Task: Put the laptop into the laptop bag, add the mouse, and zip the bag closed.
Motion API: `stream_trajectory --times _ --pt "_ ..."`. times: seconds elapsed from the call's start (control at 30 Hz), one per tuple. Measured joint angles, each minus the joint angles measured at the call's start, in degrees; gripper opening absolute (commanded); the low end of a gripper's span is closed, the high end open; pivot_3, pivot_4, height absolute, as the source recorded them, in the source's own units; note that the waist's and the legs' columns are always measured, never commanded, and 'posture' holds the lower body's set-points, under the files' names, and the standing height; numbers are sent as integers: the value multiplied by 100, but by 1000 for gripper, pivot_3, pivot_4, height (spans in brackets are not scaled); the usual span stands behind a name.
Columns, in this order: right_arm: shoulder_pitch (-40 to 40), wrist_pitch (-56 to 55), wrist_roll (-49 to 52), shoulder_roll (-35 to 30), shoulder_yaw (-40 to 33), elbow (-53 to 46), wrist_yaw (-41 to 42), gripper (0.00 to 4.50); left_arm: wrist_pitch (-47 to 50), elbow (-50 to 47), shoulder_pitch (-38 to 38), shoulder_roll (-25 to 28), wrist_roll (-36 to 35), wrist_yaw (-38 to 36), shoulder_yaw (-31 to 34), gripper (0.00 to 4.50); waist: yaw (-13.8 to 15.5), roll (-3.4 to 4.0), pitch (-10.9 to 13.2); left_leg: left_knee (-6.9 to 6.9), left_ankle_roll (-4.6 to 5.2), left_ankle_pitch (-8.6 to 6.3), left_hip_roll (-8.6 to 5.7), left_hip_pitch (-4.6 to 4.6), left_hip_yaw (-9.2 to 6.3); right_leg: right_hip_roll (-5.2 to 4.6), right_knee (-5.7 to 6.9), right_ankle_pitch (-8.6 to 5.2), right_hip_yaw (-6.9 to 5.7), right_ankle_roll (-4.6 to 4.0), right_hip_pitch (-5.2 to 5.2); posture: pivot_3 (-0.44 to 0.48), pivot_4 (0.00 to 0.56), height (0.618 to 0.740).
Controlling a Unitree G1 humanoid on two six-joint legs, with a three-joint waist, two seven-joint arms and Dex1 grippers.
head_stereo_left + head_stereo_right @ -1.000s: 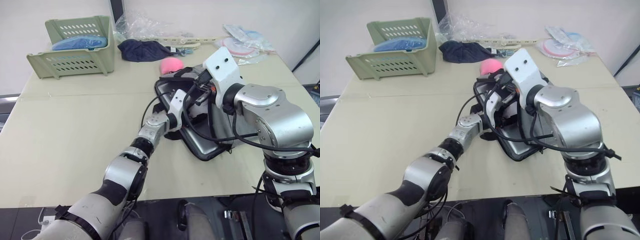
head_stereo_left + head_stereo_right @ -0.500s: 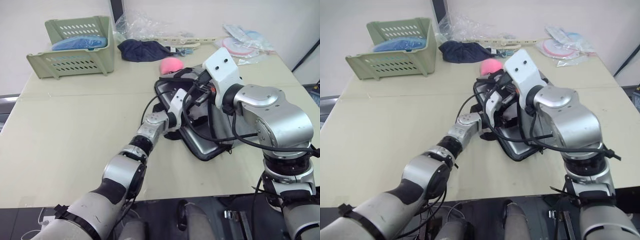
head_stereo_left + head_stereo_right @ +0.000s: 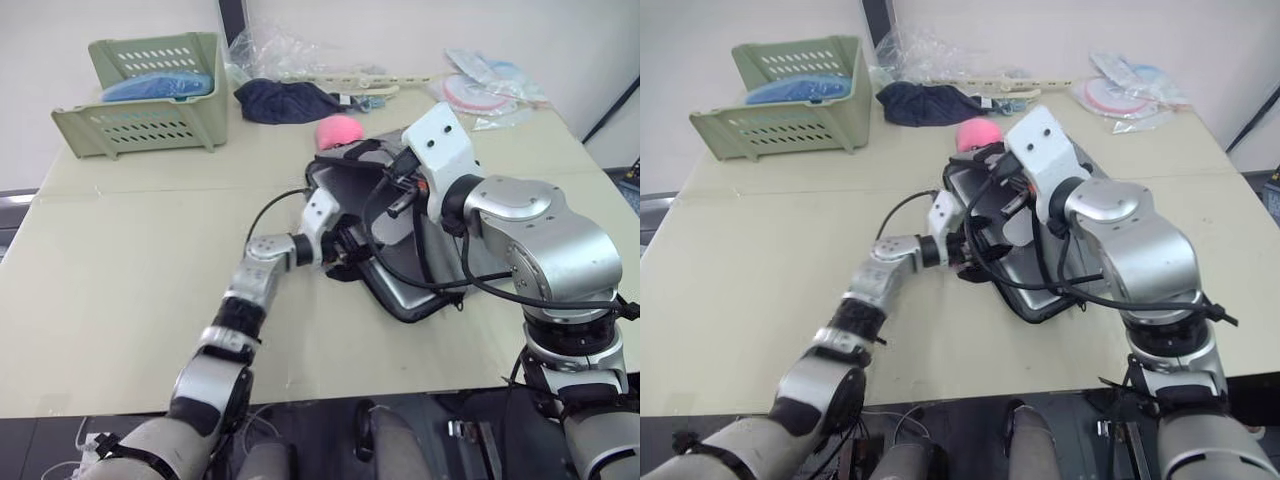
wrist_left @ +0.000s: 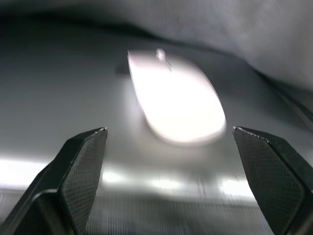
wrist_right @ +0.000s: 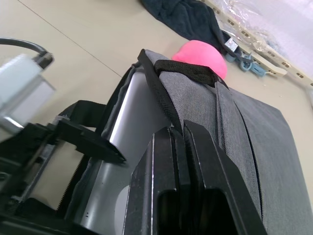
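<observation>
- The laptop bag [image 3: 440, 250] lies flat near the middle of the desk [image 3: 130, 250], its long axis running from about 11 o'clock, where the pink pompom [image 3: 341, 129] sits, down toward 5 o'clock at the near corner.
- The bag's mouth gapes along the side facing 9 o'clock; the grey top flap is lifted there, with the black strap handle [image 5: 188, 72] showing along the raised edge.
- The laptop [image 5: 132, 117] is inside the bag, a silver strip of it visible under the lifted flap.
- The mouse [image 4: 176, 98] rests on the laptop's lid under the flap, its long axis pointing deeper into the bag.
- The left pincer [image 4: 176, 171] sits at the bag's mouth, spread wide and holding nothing; the mouse lies just beyond it, apart from both fingertips [image 4: 85, 156].
- The right pincer [image 5: 183, 147] is closed tight on the edge of the top flap, holding it up.
- The desk is a pale beige sheet-like surface. At 10 o'clock stands a green slotted basket [image 3: 150, 110] with something blue in it; at 12 o'clock lies a dark blue cloth bundle [image 3: 285, 100], with crumpled clear plastic [image 3: 275, 50] behind it; more plastic packets [image 3: 490, 85] lie toward 1 o'clock.
- A plain light wall [image 3: 400, 25] closes the room behind the desk.
</observation>
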Motion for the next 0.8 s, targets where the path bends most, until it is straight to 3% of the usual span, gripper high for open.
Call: stream_trajectory --times 0.1,0.3,0.6,0.8 --pt "188 -102 -1 11 37 1 0 0 1063 -1433 535 295 -364 30 36 4419 21 0 0 12 0 0 -1 -8 -8 -3 1 0 0 0 0 0 150 740" --pt "242 -382 19 -4 83 18 21 0 2632 -3417 1091 898 -1198 234 434 4419 -7 1 0 5 -2 -1 1 -3 -10 -1 1 0 3 0 0 0 150 740" --pt "571 -911 205 -235 119 1 458 0 3930 -5089 1565 2490 -2379 10 1213 4419 2 3 1 2 -6 -3 1 -3 -13 0 -6 -1 2 -1 -1 0 150 740" --pt "997 -1494 440 -562 122 -137 1046 0 4665 -5323 1146 3420 -3356 40 2211 4419 9 2 1 0 -8 -4 -2 -1 -12 0 -7 -1 3 -2 0 0 150 740"
